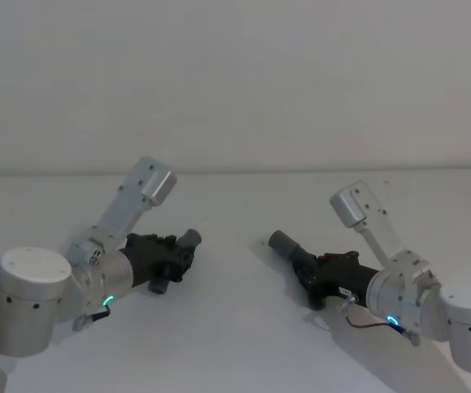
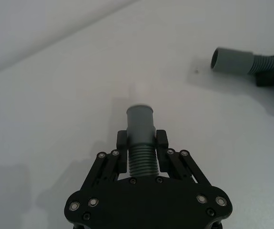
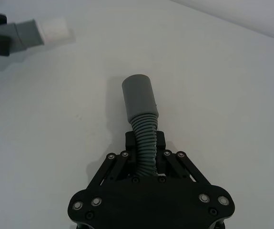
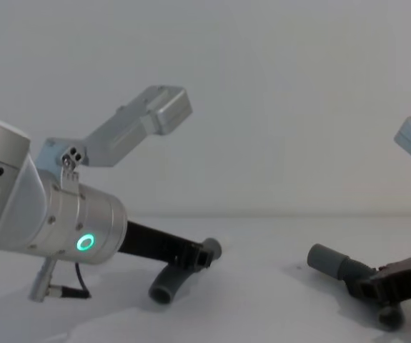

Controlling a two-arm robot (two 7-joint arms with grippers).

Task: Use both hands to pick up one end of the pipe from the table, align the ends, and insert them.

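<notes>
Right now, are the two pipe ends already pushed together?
No, the white-tipped piece in the left tool and the socket piece in the right tool sit apart, with bare table between them.

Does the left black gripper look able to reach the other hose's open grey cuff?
Probably yes: bare white table lies between the black left gripper, shut on the white-tipped ribbed hose, and the open grey cuff of the right gripper's hose.

Soft, even, subdued overhead light. Table dull matte white. Faint soft-edged shadows beneath left arm, right gripper. White tip washed out. Green ring glows.
</notes>
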